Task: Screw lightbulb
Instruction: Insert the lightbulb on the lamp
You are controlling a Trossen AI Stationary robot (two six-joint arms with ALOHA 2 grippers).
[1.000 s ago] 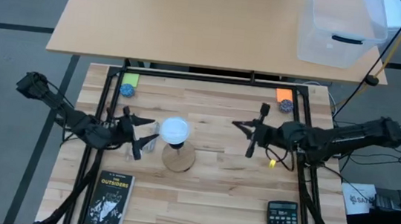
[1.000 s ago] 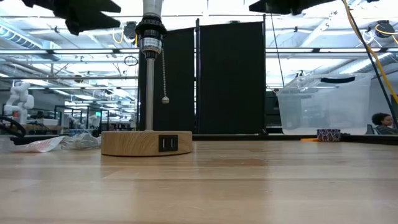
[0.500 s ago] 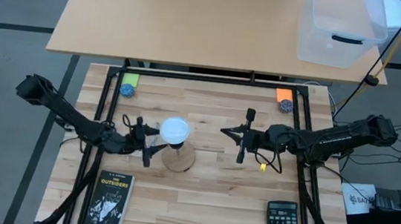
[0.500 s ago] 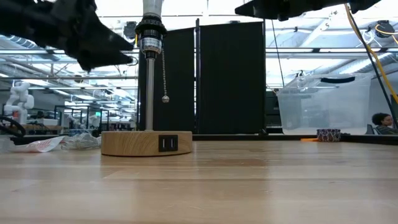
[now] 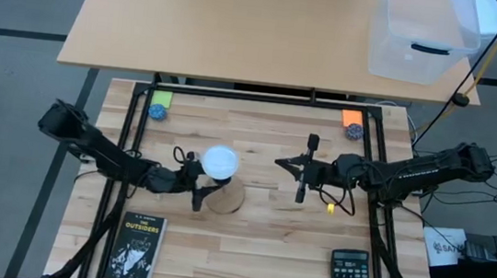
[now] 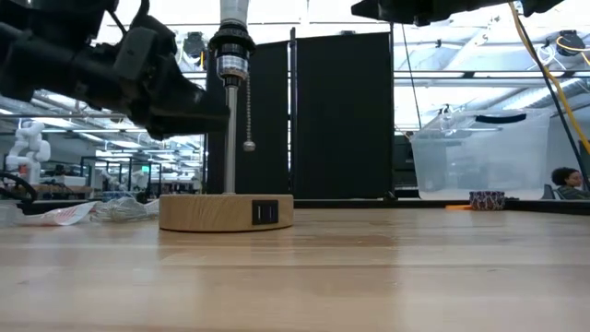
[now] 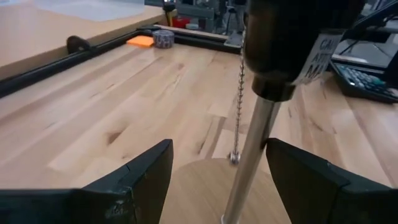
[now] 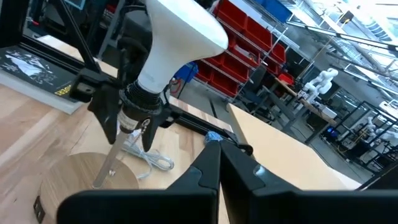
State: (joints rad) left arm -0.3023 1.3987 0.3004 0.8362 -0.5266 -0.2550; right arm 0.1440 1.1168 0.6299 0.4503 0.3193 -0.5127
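Note:
The white lightbulb [image 5: 219,162] sits in the black socket [image 8: 137,102] on top of a lamp with a thin metal pole [image 7: 249,168] and a round wooden base [image 5: 224,197]. The lamp stands upright on the table, and the bulb also shows in the right wrist view [image 8: 180,43]. My left gripper [image 5: 199,182] is open, level with the pole just under the socket, with the pole between its fingers [image 7: 149,171]. My right gripper [image 5: 279,164] is shut and empty. It hovers to the right of the bulb and points at it. My left gripper comes level from the table's left, one open finger on each side of the lamp's pole below the socket. The pole runs close along the inner side of one finger [image 7: 280,158]; I cannot tell for sure whether they touch. The lamp stands upright on its base.
A bead pull chain [image 7: 239,93] hangs from the socket beside the pole. A book [image 5: 136,248] lies at the near left and a calculator [image 5: 349,273] at the near right. Green [image 5: 160,98] and orange [image 5: 352,118] pads lie at the far edge. A clear bin [image 5: 424,37] stands on the far table.
My left gripper has come down and gone toward the table's right, its open fingers closing in around the lamp's pole. The lamp has slid a little to the right and turned slightly on its base. My right gripper has moved left toward the bulb, then held still.

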